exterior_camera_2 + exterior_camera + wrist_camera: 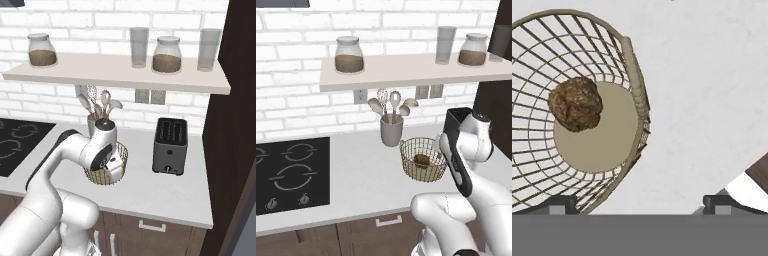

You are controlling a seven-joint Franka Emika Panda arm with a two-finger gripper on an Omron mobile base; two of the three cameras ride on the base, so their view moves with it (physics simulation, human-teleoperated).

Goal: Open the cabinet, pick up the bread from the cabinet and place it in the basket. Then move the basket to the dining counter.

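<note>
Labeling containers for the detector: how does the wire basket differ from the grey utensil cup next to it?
The basket is open gold wire mesh; the cup is solid grey.
The basket is wide and bowl-shaped; the cup is narrower and taller for its width.
The basket holds a bread loaf lying on its tan bottom; the cup holds spoons and a whisk standing up.
Both are round, open-topped and upright on the grey worktop.

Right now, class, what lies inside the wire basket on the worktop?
The bread, a lumpy dark brown loaf, sits on the tan bottom of the basket, off to one side. The basket's near part is cut off in the hand view.
</note>
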